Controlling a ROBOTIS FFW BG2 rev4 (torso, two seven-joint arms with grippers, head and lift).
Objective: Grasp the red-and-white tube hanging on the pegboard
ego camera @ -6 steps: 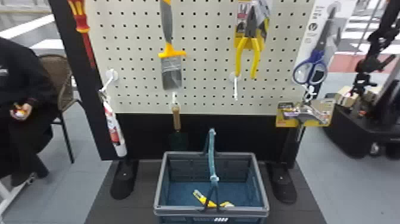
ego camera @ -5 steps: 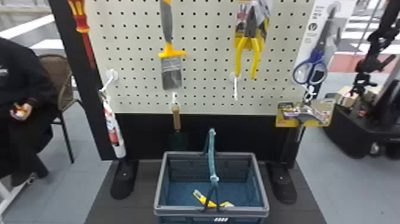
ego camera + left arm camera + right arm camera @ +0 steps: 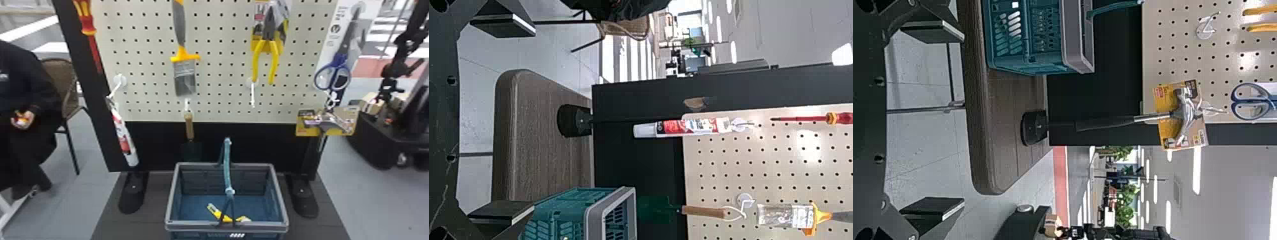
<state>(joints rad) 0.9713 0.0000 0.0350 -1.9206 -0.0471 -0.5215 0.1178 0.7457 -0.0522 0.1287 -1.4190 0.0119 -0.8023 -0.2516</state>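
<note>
Item: red-and-white tube point(image 3: 123, 137) hangs ungrasped at pegboard point(image 3: 223, 95) left edge; left gripper point(image 3: 524, 120) and right gripper point(image 3: 953, 120) spread, apparently empty. Approach, grasp remain.

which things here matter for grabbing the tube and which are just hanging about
For the job:
red-and-white tube
white hook holding it
pegboard

Just about:
paintbrush
yellow pliers
blue scissors
red screwdriver
hammer
trowel
basket
</note>
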